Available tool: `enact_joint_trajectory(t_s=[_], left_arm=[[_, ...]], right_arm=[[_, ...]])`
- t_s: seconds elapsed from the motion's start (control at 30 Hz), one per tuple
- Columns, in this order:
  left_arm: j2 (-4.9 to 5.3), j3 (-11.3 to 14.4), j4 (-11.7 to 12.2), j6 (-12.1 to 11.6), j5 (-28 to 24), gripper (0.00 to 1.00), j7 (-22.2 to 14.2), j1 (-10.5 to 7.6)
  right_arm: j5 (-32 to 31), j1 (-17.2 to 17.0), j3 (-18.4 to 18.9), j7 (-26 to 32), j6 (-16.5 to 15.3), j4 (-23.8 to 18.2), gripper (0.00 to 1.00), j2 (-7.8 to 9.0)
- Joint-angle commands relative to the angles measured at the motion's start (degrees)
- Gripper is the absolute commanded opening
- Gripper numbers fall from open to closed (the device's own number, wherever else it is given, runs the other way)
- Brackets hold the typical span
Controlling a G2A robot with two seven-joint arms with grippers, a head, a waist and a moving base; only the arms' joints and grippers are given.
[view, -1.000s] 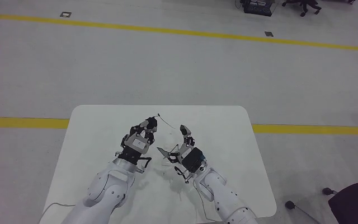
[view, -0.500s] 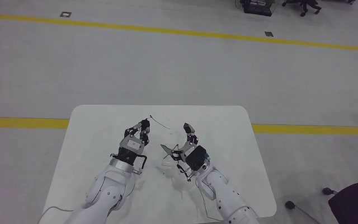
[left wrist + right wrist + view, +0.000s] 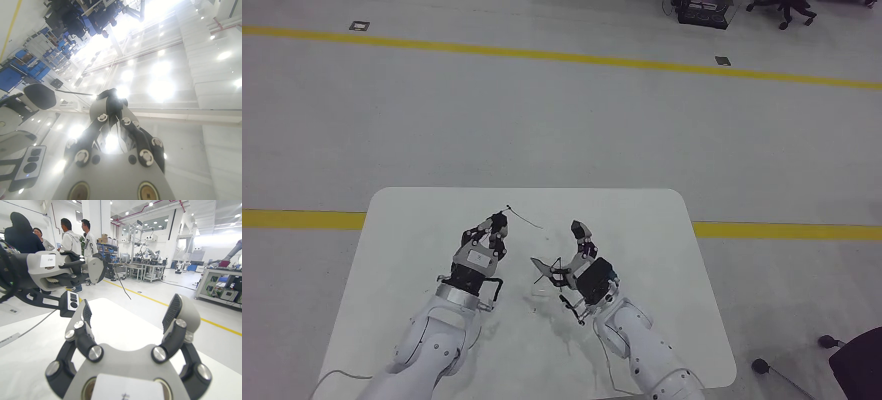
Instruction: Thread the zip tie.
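The zip tie [image 3: 525,218] is a thin black strip held above the white table [image 3: 392,250]. My left gripper [image 3: 494,236] is shut on one end of it, and the free end points rightward across the table. In the left wrist view the zip tie [image 3: 75,92] sticks out sideways from the shut left gripper [image 3: 111,99]. My right gripper [image 3: 562,250] sits just right of the left one, open, with nothing between its fingers. The right wrist view shows the right gripper [image 3: 130,311] open, with the left gripper [image 3: 95,270] and the slanting zip tie [image 3: 122,285] beyond it.
The table's far edge [image 3: 532,189] lies close beyond both grippers, with grey floor and yellow lines past it. A thin cable [image 3: 334,368] trails off the table's near left corner. Bare tabletop lies to either side of the arms.
My left gripper has drawn back slightly toward the left with the zip tie, whose free end now lies flatter toward the right. The right gripper shifted slightly right and stays open.
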Motion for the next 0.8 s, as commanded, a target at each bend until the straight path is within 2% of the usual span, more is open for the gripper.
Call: enact_joint_trajectory(t_s=[0.0, 0.17, 0.3, 0.67, 0.77], left_arm=[[0.09, -0.16, 0.58, -0.51, 2.08, 0.00, -0.74, 0.31], [0.19, -1.06, 1.14, -1.65, 3.07, 0.00, -1.80, 1.69], [0.29, -2.14, 0.95, -2.46, 4.06, 0.00, -0.22, 2.95], [0.31, -2.21, 0.65, -2.35, 4.57, 0.00, 0.08, 3.06], [0.32, -2.23, 1.51, -1.77, 5.29, 0.00, 0.26, 3.14]], right_arm=[[0.12, -0.31, 0.64, 0.20, -1.27, 0.09, 1.00, 0.19], [0.92, -1.48, 2.74, 0.15, -3.76, 0.41, 1.00, 0.71], [1.85, -2.60, 4.31, 0.20, -4.17, 0.21, 1.00, 1.26], [1.52, -2.83, 4.59, 0.09, -4.17, 0.03, 1.00, 1.40], [2.12, -3.12, 5.07, 0.61, -4.10, 0.13, 1.00, 1.46]])
